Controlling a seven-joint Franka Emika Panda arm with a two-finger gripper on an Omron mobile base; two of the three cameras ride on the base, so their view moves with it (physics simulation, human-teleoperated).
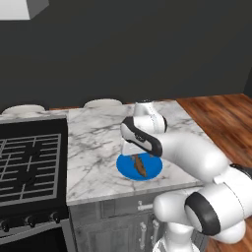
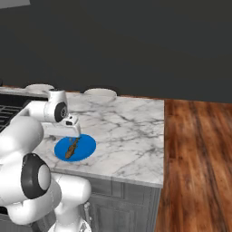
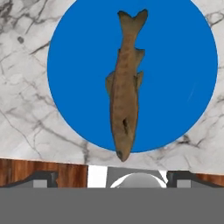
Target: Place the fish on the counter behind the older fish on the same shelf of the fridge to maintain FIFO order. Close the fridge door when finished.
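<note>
No writing or label can be read anywhere. The brown fish (image 3: 124, 87) lies lengthwise on a round blue plate (image 3: 175, 65) near the front edge of the white marble counter (image 1: 98, 142), its nose just past the plate's rim. The gripper (image 1: 134, 147) hangs just above the fish; its jaws stand wide. A black stove grate (image 1: 29, 167) adjoins the counter's left edge. Two pale round stool seats stand behind the back edge before a dark wall. Reddish wood floor (image 2: 199, 154) lies to the right.
</note>
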